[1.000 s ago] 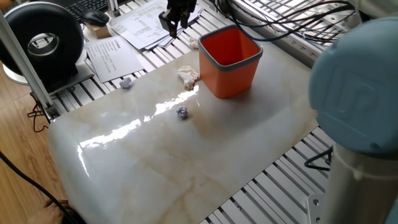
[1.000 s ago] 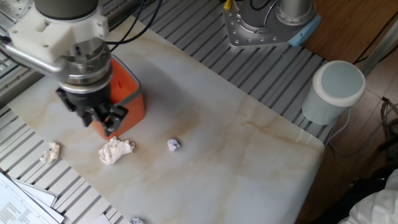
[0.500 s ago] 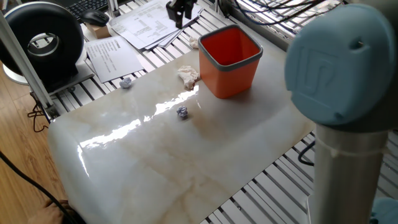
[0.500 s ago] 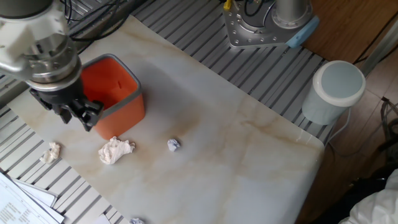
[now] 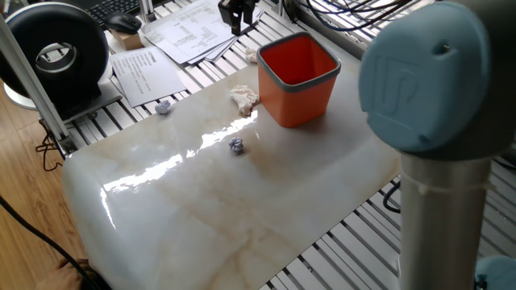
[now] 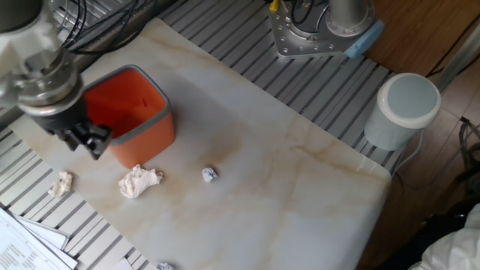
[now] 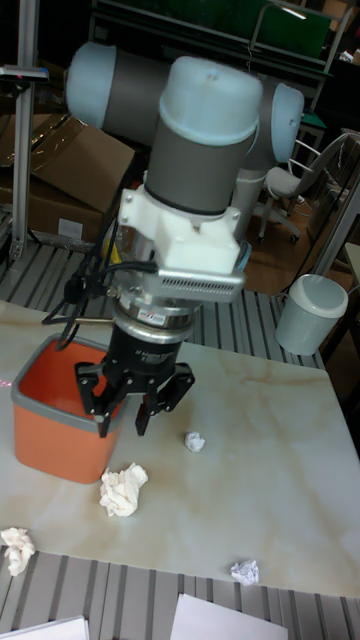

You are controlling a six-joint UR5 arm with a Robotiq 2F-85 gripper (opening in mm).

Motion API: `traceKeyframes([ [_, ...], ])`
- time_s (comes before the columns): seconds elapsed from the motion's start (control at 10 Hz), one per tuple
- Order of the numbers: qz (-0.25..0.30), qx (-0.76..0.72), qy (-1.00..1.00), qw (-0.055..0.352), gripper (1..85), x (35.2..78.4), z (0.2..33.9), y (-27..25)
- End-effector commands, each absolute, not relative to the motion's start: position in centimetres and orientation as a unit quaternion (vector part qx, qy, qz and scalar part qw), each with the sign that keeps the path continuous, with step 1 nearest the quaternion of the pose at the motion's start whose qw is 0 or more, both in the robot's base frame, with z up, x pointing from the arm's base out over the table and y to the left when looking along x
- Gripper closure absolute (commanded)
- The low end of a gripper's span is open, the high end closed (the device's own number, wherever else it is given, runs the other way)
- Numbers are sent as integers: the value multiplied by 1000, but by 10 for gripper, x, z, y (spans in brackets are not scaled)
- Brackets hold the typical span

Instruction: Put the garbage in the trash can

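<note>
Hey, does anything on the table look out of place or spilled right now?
Yes: crumpled scraps lie loose on the marble tabletop rather than inside the upright orange plastic trash can: a cream tissue wad beside it and a small bluish paper ball farther out. No damage shows.

A pale marble-patterned table top carried the orange trash can. Just beside the can lay a cream tissue wad, and a little farther out a small bluish paper ball. Another paper ball sat well away from the can, at the slab's edge by the printed sheets.
</note>
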State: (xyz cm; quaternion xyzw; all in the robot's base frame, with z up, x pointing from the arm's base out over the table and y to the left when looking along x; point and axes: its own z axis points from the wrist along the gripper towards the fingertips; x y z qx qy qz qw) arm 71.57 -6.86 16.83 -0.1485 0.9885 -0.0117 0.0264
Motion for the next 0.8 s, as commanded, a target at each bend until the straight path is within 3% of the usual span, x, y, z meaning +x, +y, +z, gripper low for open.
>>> traceKeyframes([
  [0.0,-2,-166,986,34,403,735,138,-99],
  [0.4,-22,-165,985,47,380,745,137,-110],
  [0.7,-14,-201,977,71,293,774,91,-136],
])
